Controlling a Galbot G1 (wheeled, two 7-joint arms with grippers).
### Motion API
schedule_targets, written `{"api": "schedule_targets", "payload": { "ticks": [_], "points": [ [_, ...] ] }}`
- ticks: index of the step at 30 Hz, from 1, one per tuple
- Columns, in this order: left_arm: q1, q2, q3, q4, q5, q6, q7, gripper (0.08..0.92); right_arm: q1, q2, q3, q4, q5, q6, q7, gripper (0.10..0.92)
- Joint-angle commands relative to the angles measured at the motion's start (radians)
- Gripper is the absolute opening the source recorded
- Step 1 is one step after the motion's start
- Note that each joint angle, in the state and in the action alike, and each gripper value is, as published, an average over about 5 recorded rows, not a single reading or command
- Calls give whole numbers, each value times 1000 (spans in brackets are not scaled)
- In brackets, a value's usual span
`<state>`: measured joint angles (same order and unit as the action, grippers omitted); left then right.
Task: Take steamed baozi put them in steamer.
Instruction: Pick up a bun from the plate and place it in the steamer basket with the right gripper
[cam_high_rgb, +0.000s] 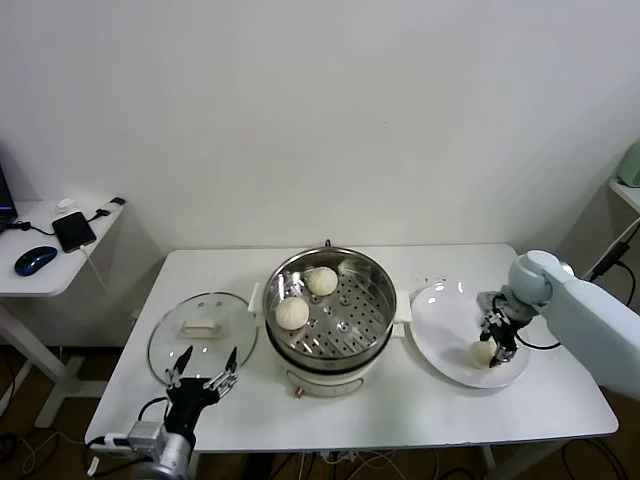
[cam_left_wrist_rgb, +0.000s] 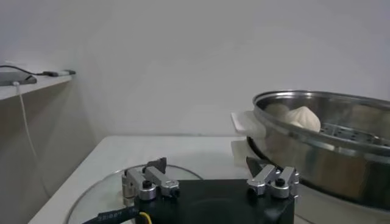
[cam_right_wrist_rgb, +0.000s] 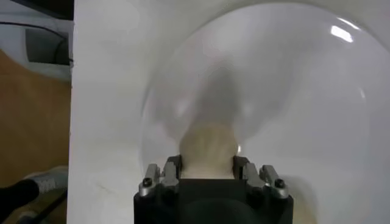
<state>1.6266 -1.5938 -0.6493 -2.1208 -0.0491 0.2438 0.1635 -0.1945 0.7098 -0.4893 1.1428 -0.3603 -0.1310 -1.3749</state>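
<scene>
The steamer (cam_high_rgb: 375, 300) stands mid-table with its perforated tray showing. Two steamed baozi lie in it (cam_high_rgb: 321, 280) (cam_high_rgb: 292, 313). A third baozi (cam_high_rgb: 484, 352) lies on the white plate (cam_high_rgb: 440, 310) to the right. My right gripper (cam_high_rgb: 492, 345) is down over it, with a finger pressed on each side of the bun (cam_right_wrist_rgb: 208, 146). My left gripper (cam_high_rgb: 205, 375) is open and empty at the table's front left, by the glass lid. The left wrist view shows the steamer (cam_left_wrist_rgb: 329, 146) and a baozi (cam_left_wrist_rgb: 303, 117) inside it.
The round glass lid (cam_high_rgb: 200, 335) lies flat left of the steamer, just beyond my left gripper. A side table at far left carries a phone (cam_high_rgb: 73, 230) and a mouse (cam_high_rgb: 35, 260). The plate reaches close to the table's right front edge.
</scene>
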Motion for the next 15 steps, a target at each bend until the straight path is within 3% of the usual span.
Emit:
{"api": "schedule_targets", "payload": {
  "ticks": [1,8,15],
  "points": [
    [-7,-2,4,0,11,0,-1,823,92,-17,-34,25,48,-13,-8,537],
    [-15,-5,2,9,69,-9,-14,823,447,-5,-307,76,220,-72,-29,535],
    [-5,-2,-10,0,69,-17,-16,823,774,195,-521,-4,426,-96,-56,535]
  ]
}}
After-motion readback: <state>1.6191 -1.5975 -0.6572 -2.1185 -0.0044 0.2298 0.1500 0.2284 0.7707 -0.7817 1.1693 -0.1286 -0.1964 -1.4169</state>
